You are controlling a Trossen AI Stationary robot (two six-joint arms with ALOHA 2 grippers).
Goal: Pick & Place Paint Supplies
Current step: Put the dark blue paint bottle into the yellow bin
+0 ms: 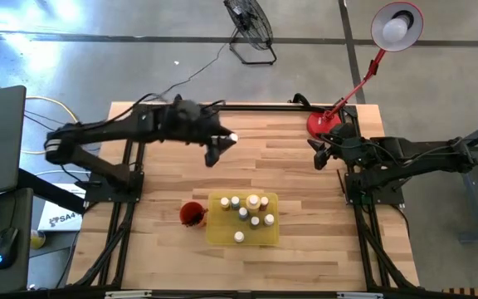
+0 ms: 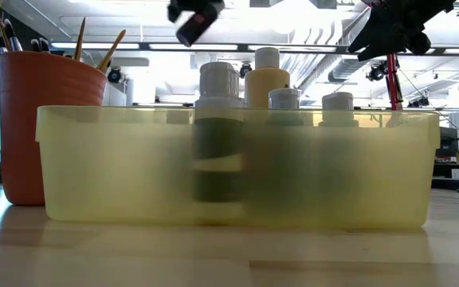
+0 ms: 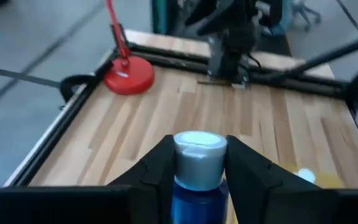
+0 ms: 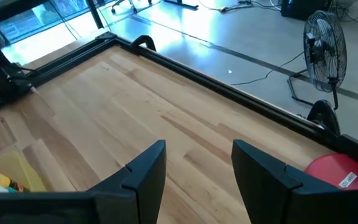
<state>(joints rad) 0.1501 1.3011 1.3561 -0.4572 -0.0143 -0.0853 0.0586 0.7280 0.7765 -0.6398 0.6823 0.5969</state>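
While left pincer (image 3: 196, 171) grips blue bottle (image 3: 197, 180), lamp base (image 3: 129, 76) beyond.

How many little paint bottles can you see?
9: one blue bottle in the raised left gripper, about eight bottles standing in the yellow tray; some may be hidden.

A blue bottle (image 3: 197, 186) with a pale grey cap is seen between the black fingers of the left end effector (image 3: 197, 171). The tray (image 1: 221, 234) is translucent yellow, and pale caps are shown on the bottles (image 1: 250, 212) in it. The cup (image 2: 30, 119) is orange-red, with dark and tan brushes (image 2: 94, 44). The table (image 1: 280, 158) is striped light wood. The lamp (image 1: 326, 123) is red. The right end effector (image 4: 194, 168) is black.
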